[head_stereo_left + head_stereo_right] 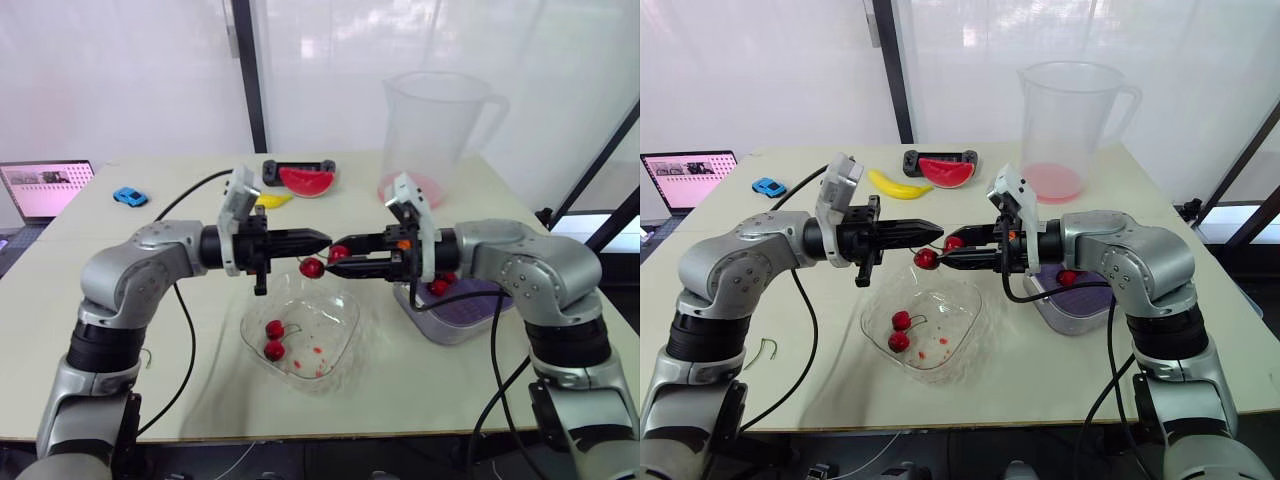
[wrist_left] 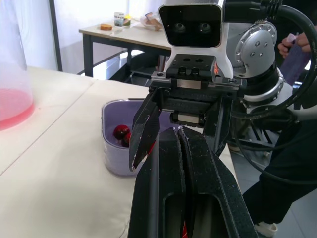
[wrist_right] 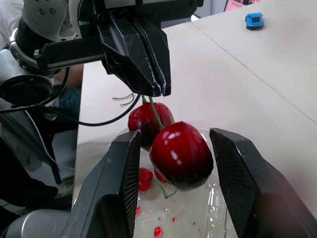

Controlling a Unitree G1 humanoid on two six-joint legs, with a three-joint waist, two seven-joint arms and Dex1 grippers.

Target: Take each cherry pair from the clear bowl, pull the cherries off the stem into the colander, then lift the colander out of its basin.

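- The cherry pair (image 1: 312, 267) hangs over the clear bowl (image 1: 346, 328) near the desk's (image 1: 150, 380) front edge, its stem (image 3: 156, 114) clenched in the left gripper (image 1: 325, 240).
- The right gripper (image 1: 336, 258) stands released around one cherry (image 3: 181, 153). It should close gently, then pull over the colander (image 1: 470, 300) by the right edge.

Glossy deep red on the cherry pair (image 3: 173, 148), thin green on its stem (image 3: 156, 111). Black on the left tool (image 3: 159, 88) and the right tool (image 3: 176, 135). See-through clear bowl (image 1: 345, 315), flecked with red drops, with dark red cherries (image 1: 273, 339) inside. Right of the bowl, pale lilac basin (image 1: 440, 330). Behind the bowl: yellow banana (image 1: 272, 200), red watermelon slice (image 1: 307, 181), clear jug (image 1: 435, 125) tinted pink at the bottom, bright blue toy car (image 1: 129, 196). Cream surface (image 1: 400, 390).
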